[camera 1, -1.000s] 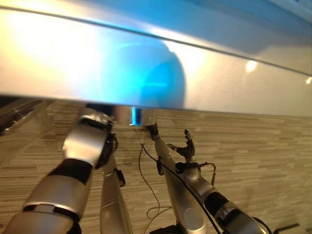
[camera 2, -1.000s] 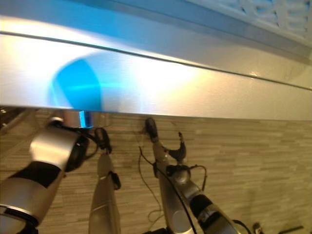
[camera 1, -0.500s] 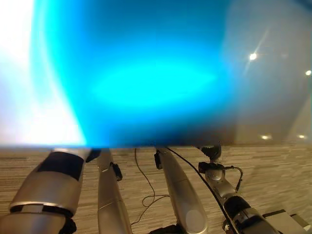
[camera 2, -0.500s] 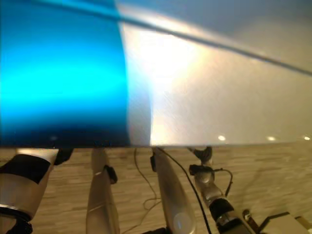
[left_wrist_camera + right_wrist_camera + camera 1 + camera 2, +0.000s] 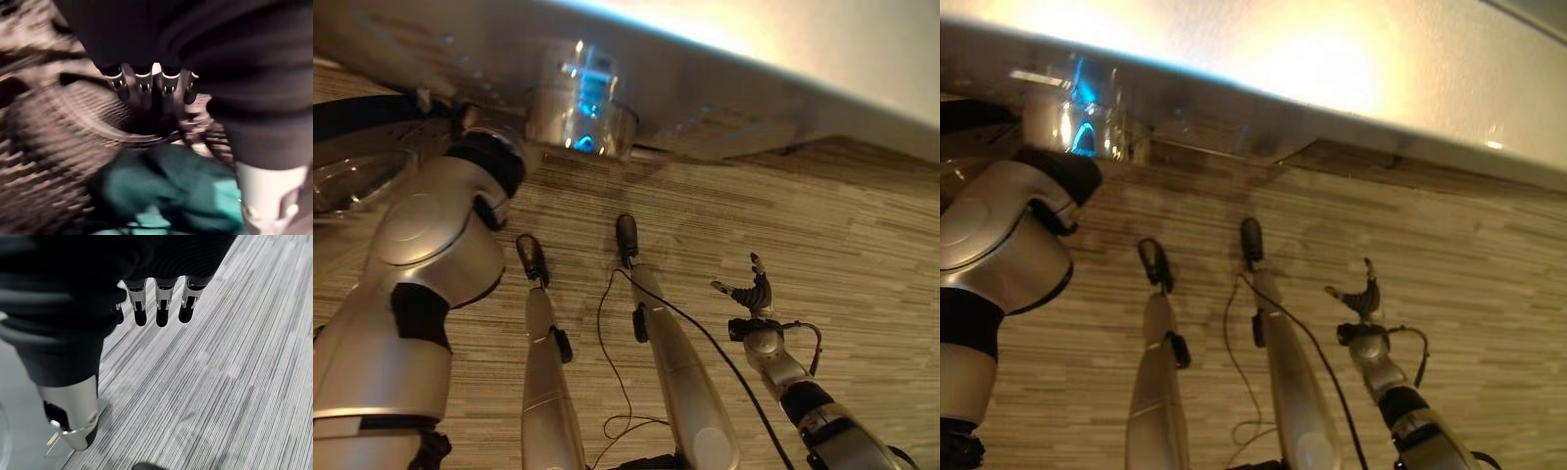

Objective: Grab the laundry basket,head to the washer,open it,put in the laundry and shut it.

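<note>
Since a moment ago our head camera has swung, so the bright blue glow shrank to a small light at 12 o'clock. Nearest us, at 4 o'clock, our right hand (image 5: pixel 751 291) hangs over the striped floor (image 5: pixel 862 255) with fingers straight, holding nothing. Our left hand (image 5: pixel 146 88) opens its fingers (image 5: pixel 143 84) above the dark woven laundry basket (image 5: pixel 63 142), with green laundry (image 5: pixel 166 188) inside. Farthest, the silver washer (image 5: pixel 705 88) sits at 12 o'clock
</note>
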Robot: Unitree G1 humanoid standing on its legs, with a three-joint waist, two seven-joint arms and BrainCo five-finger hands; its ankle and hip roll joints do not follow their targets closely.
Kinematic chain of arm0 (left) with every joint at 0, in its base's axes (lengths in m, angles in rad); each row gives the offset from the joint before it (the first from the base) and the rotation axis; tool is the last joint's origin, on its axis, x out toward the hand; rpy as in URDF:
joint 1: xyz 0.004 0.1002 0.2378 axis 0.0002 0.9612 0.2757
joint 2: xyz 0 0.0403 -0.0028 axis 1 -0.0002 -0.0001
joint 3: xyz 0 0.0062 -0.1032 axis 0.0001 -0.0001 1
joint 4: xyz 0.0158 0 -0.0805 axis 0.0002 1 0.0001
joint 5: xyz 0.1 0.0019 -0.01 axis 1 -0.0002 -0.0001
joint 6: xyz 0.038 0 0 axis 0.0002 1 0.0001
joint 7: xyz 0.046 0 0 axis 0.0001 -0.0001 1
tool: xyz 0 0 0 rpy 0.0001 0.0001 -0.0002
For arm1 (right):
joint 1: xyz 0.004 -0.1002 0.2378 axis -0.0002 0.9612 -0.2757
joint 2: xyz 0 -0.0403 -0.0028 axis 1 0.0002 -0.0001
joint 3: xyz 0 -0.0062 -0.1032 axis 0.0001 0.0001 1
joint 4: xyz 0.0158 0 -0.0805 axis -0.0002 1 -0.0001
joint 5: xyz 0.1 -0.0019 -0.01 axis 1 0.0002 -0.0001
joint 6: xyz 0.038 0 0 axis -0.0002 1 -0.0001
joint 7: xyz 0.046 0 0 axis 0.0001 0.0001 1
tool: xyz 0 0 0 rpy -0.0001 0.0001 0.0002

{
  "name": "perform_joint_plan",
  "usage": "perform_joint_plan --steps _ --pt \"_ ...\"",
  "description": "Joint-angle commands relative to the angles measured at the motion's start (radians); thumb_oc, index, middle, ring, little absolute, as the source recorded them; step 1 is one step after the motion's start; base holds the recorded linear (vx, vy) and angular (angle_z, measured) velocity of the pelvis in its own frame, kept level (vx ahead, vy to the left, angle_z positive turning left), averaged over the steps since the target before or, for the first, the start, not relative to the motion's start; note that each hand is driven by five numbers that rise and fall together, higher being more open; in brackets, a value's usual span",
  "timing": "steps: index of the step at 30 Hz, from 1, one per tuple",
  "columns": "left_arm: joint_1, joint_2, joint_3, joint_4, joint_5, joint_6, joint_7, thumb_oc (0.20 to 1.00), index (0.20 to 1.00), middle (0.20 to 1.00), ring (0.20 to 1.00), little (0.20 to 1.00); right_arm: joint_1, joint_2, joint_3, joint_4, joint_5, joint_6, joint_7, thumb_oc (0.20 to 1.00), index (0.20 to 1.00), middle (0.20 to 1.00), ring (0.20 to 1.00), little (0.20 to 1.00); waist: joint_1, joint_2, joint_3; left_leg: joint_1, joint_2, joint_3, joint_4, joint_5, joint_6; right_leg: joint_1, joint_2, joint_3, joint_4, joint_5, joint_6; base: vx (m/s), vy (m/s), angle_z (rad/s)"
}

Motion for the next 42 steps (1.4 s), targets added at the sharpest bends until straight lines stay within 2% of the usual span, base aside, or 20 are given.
perform_joint_plan --steps 1,3,4,6,7,8,16,20,23,24,25,26,29,30,31,32,34,39,42 --pt "-0.099 -0.014 0.077 0.068 0.017 -0.002 -0.07 1.0 1.0 1.0 1.0 1.0 0.095 0.008 -0.03 -0.02 0.043 0.021 0.016 1.0 1.0 1.0 1.0 1.0 -0.034 0.018 -0.017 0.279 0.046 0.019 0.013 -0.187 -0.025 0.03 -0.028 0.012 0.142 -0.214 0.064 -0.02 0.008 0.11" --pt "-0.061 0.013 0.09 -0.018 -0.008 -0.012 -0.098 1.0 1.0 1.0 1.0 1.0 0.11 0.011 -0.033 -0.017 0.052 0.047 0.03 1.0 1.0 1.0 1.0 1.0 -0.023 0.024 -0.012 0.282 0.041 0.018 0.013 -0.187 -0.024 0.04 -0.034 0.008 0.142 -0.217 0.064 -0.02 0.024 0.01" --pt "-0.024 0.08 0.083 -0.143 -0.009 -0.03 -0.118 1.0 1.0 1.0 1.0 1.0 0.121 0.015 -0.036 -0.006 0.059 0.065 0.044 1.0 1.0 1.0 1.0 1.0 -0.009 0.032 -0.006 0.285 0.036 0.016 0.013 -0.186 -0.023 0.051 -0.043 0.006 0.142 -0.219 0.064 -0.02 0.048 -0.04" --pt "0.022 0.147 0.083 -0.248 -0.017 -0.048 -0.127 1.0 1.0 1.0 1.0 1.0 0.126 0.013 -0.042 0.001 0.056 0.075 0.056 1.0 1.0 1.0 1.0 1.0 0.003 0.04 -0.002 0.291 0.032 0.015 0.013 -0.185 -0.022 0.063 -0.051 0.002 0.14 -0.22 0.065 -0.02 0.049 -0.01" --pt "0.023 0.149 0.084 -0.251 -0.016 -0.047 -0.128 1.0 1.0 1.0 1.0 1.0 0.126 0.012 -0.041 0.001 0.056 0.076 0.056 1.0 1.0 1.0 1.0 1.0 0.001 0.04 -0.001 0.292 0.032 0.014 0.013 -0.185 -0.022 0.064 -0.052 0.002 0.139 -0.22 0.065 -0.02 0.056 -0.05" --pt "0.066 0.203 0.085 -0.319 -0.026 -0.063 -0.141 1.0 1.0 1.0 1.0 1.0 0.138 0.006 -0.047 0.004 0.047 0.081 0.066 1.0 1.0 1.0 1.0 1.0 0.011 0.044 -0.001 0.299 0.027 0.014 0.013 -0.185 -0.021 0.079 -0.057 -0.002 0.133 -0.218 0.065 -0.02 0.06 -0.05" --pt "0.205 0.296 0.061 -0.419 0.004 -0.09 -0.206 1.0 1.0 1.0 1.0 1.0 0.163 -0.024 -0.064 0.003 0.017 0.105 0.099 1.0 1.0 1.0 1.0 1.0 0.026 0.055 0.003 0.332 0.015 0.01 0.013 -0.183 -0.016 0.126 -0.079 -0.007 0.123 -0.212 0.07 -0.02 0.061 0.02" --pt "0.317 0.287 0.122 -0.476 -0.009 -0.1 -0.216 1.0 1.0 1.0 1.0 1.0 0.159 -0.019 -0.062 0.026 0.002 0.115 0.105 1.0 1.0 1.0 1.0 1.0 0.034 0.061 0.008 0.342 0.007 0.009 0.013 -0.181 -0.013 0.144 -0.089 -0.006 0.122 -0.213 0.071 -0.03 0.051 0.0" --pt "0.414 0.296 0.245 -0.593 -0.081 -0.115 -0.162 1.0 1.0 1.0 1.0 1.0 0.152 -0.003 -0.063 0.046 -0.008 0.121 0.098 1.0 1.0 1.0 1.0 1.0 0.048 0.07 0.011 0.346 -0.002 0.006 0.013 -0.178 -0.01 0.154 -0.098 -0.01 0.121 -0.211 0.071 -0.03 0.042 -0.03" --pt "0.417 0.299 0.248 -0.597 -0.081 -0.114 -0.164 1.0 1.0 1.0 1.0 1.0 0.152 -0.004 -0.061 0.046 -0.008 0.121 0.098 1.0 1.0 1.0 1.0 1.0 0.044 0.071 0.009 0.341 -0.004 0.005 0.013 -0.173 -0.01 0.151 -0.1 -0.01 0.118 -0.206 0.071 0.0 0.0 0.0" --pt "0.474 0.315 0.321 -0.677 -0.126 -0.13 -0.134 1.0 1.0 1.0 1.0 1.0 0.155 0.007 -0.067 0.056 -0.014 0.122 0.096 1.0 1.0 1.0 1.0 1.0 0.053 0.075 0.01 0.345 -0.007 0.004 0.013 -0.172 -0.01 0.156 -0.105 -0.012 0.119 -0.206 0.072 -0.02 0.031 0.05" --pt "0.61 0.282 0.455 -0.764 -0.186 -0.16 -0.063 1.0 1.0 1.0 1.0 1.0 0.152 0.042 -0.065 0.091 -0.025 0.122 0.091 1.0 1.0 1.0 1.0 1.0 0.07 0.079 0.014 0.355 -0.011 0.004 0.013 -0.174 -0.009 0.171 -0.109 -0.015 0.121 -0.212 0.07 -0.02 0.035 0.04" --pt "0.789 0.18 0.599 -0.867 -0.24 -0.154 -0.021 1.0 1.0 1.0 1.0 1.0 0.122 0.072 -0.065 0.148 -0.02 0.131 0.081 1.0 1.0 1.0 1.0 1.0 0.087 0.085 0.019 0.361 -0.018 0.003 0.013 -0.172 -0.009 0.188 -0.117 -0.024 0.114 -0.209 0.068 -0.02 0.025 0.04" --pt "0.793 0.18 0.602 -0.871 -0.239 -0.152 -0.023 1.0 1.0 1.0 1.0 1.0 0.123 0.071 -0.063 0.148 -0.02 0.131 0.081 1.0 1.0 1.0 1.0 1.0 0.086 0.086 0.019 0.361 -0.018 0.003 0.013 -0.172 -0.009 0.189 -0.117 -0.025 0.113 -0.209 0.068 -0.03 0.041 0.1" --pt "0.892 0.088 0.641 -0.892 -0.254 -0.141 -0.016 1.0 1.0 1.0 1.0 1.0 0.108 0.095 -0.067 0.178 -0.018 0.139 0.074 1.0 1.0 1.0 1.0 1.0 0.095 0.087 0.022 0.367 -0.022 0.004 0.013 -0.172 -0.006 0.204 -0.12 -0.03 0.106 -0.206 0.069 -0.04 0.044 0.11" --pt "0.937 0.054 0.659 -0.893 -0.249 -0.121 -0.006 1.0 1.0 1.0 1.0 1.0 0.094 0.102 -0.074 0.194 -0.014 0.146 0.068 1.0 1.0 1.0 1.0 1.0 0.105 0.084 0.022 0.378 -0.025 0.004 0.014 -0.173 -0.002 0.219 -0.124 -0.035 0.103 -0.203 0.07 -0.04 0.044 0.13" --pt "0.996 0.046 0.679 -0.898 -0.229 -0.108 -0.015 1.0 1.0 1.0 1.0 1.0 0.085 0.096 -0.092 0.211 -0.01 0.158 0.062 1.0 1.0 1.0 1.0 1.0 0.116 0.083 0.018 0.395 -0.034 0.0 0.021 -0.176 0.005 0.25 -0.134 -0.04 0.101 -0.199 0.072 -0.04 0.066 0.3" --pt "1.158 0.091 0.737 -0.942 -0.215 -0.121 -0.036 1.0 1.0 1.0 1.0 1.0 0.097 0.075 -0.128 0.223 -0.026 0.177 0.067 1.0 1.0 1.0 1.0 1.0 0.131 0.082 0.012 0.438 -0.045 -0.006 0.067 -0.211 0.019 0.335 -0.155 -0.056 0.092 -0.195 0.074 -0.03 0.088 0.13" --pt "1.308 0.118 0.785 -0.918 -0.244 -0.145 -0.067 1.0 1.0 1.0 1.0 1.0 0.134 0.053 -0.172 0.252 -0.027 0.19 0.1 1.0 1.0 1.0 1.0 1.0 0.14 0.07 -0.006 0.513 -0.053 -0.002 0.119 -0.262 0.038 0.455 -0.175 -0.067 0.069 -0.187 0.079 0.01 0.123 0.11"
